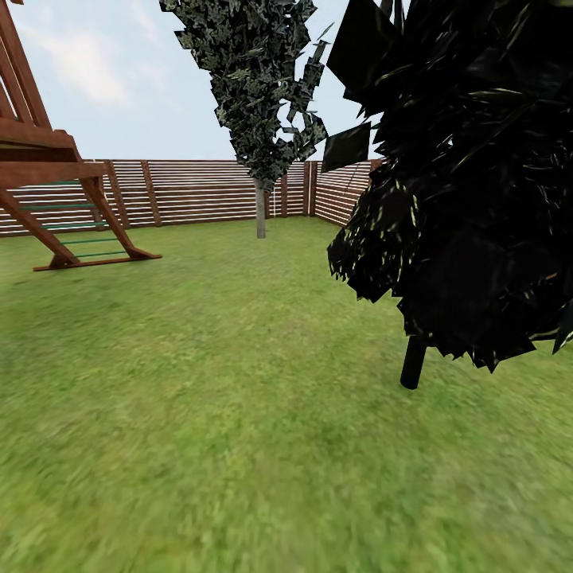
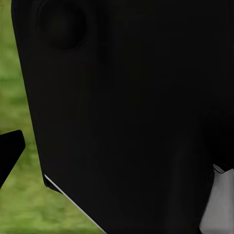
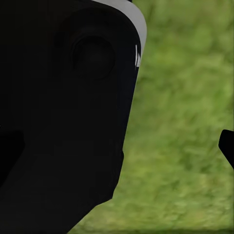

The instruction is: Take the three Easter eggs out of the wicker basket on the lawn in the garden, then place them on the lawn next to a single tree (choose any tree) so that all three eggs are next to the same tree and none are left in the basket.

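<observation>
Each wrist view is largely blocked by a black robot body panel [image 2: 126,117] [image 3: 63,117], with one or two dark fingertips [image 2: 9,151] [image 3: 227,146] at the edges; gripper state indeterminate.

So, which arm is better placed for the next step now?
Neither, probably: ahead lie mottled green lawn, a near-black cone-shaped tree and a brown slatted fence; both wrist cameras face grass, so driving comes first.

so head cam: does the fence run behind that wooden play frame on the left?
Yes, the brown slatted fence runs along the lawn's far edge, passing behind the wooden play frame.
</observation>
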### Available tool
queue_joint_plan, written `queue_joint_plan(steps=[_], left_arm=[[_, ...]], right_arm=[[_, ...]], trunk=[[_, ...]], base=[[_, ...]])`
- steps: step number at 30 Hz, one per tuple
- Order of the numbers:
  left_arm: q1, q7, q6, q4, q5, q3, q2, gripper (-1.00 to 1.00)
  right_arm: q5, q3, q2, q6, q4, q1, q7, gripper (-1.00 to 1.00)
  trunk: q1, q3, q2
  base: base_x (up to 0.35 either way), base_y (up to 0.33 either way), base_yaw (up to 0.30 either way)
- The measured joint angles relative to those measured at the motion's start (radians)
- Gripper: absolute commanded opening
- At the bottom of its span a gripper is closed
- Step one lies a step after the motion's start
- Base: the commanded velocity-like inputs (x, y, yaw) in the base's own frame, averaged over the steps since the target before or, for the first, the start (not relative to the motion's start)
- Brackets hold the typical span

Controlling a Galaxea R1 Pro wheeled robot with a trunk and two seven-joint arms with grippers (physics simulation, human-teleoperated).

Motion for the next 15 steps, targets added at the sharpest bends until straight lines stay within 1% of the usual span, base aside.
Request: queue_joint_plan(steps=[15], left_arm=[[0.000,0.000,-0.001,0.000,0.000,0.000,0.000,1.00]], right_arm=[[0.000,0.000,0.000,0.000,0.000,0.000,0.000,1.00]], trunk=[[0.000,0.000,0.000]], base=[[0.000,0.000,0.000]])
